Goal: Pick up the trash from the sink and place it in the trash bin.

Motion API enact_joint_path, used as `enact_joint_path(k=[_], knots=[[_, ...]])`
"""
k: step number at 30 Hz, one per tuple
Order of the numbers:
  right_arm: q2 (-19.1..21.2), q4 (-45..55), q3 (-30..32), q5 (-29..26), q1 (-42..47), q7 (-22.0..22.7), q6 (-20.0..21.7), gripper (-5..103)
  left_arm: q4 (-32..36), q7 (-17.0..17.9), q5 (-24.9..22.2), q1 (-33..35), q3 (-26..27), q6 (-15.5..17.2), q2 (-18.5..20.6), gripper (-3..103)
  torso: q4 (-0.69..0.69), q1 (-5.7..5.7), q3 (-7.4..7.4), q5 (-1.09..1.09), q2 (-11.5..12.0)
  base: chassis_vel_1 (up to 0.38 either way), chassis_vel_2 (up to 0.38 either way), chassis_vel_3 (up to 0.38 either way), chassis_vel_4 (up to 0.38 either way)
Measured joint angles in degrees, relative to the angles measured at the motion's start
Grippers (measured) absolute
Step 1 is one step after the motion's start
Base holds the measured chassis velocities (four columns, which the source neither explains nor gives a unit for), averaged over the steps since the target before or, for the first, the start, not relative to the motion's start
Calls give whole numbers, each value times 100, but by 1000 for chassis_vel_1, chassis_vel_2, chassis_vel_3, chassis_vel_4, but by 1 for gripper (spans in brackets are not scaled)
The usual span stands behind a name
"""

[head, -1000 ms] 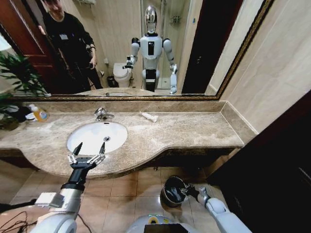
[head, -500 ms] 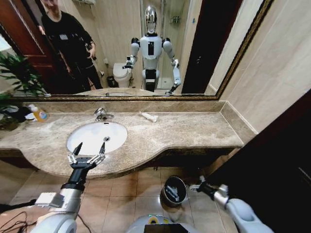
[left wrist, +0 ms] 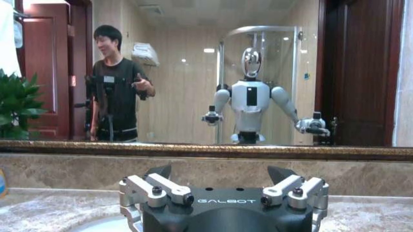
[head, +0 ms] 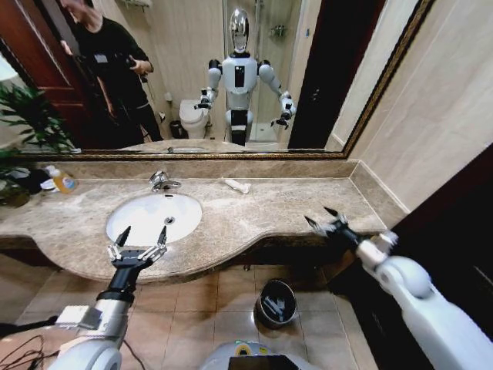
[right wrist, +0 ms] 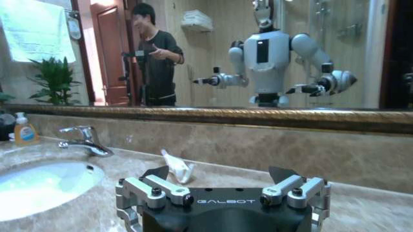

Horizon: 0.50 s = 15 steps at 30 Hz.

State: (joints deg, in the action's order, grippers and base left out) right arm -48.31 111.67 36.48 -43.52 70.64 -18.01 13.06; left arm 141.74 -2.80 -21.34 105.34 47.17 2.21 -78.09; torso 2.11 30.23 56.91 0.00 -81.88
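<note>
Both hands open and empty over the surface.

You have the left hand (head: 140, 240) at lower left by the sink (head: 154, 216), the right hand (head: 323, 220) at right; a white tube (head: 236, 185) lies center, the trash bin (head: 276, 302) on the floor below.

Warm, even indoor light, soft shadows, edges bowed in the head view.

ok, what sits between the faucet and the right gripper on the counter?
A small white tube lies on the marble behind the sink, between the faucet and the open right gripper; otherwise bare marble, per the head view.
</note>
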Motion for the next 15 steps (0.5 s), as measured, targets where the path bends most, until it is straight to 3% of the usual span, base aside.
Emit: enact_joint_path(k=[5, 8, 12, 15], knots=[[84, -112, -660, -22, -702, 355, 138, 100, 0, 0, 0, 0, 0, 0, 0, 100, 0, 0, 0, -1, 0, 0, 0, 0, 0], [18, -457, -1505, 14, -1476, 973, 268, 100, 0, 0, 0, 1, 0, 0, 0, 100, 0, 0, 0, 2, 0, 0, 0, 0, 0], [-94, -772, -2199, 9, -2185, 1396, 393, 100, 0, 0, 0, 0, 0, 0, 0, 100, 0, 0, 0, -1, 0, 0, 0, 0, 0], [-121, -960, -2530, 13, -2538, 1492, 416, 100, 0, 0, 0, 0, 0, 0, 0, 100, 1, 0, -1, -2, 0, 0, 0, 0, 0]])
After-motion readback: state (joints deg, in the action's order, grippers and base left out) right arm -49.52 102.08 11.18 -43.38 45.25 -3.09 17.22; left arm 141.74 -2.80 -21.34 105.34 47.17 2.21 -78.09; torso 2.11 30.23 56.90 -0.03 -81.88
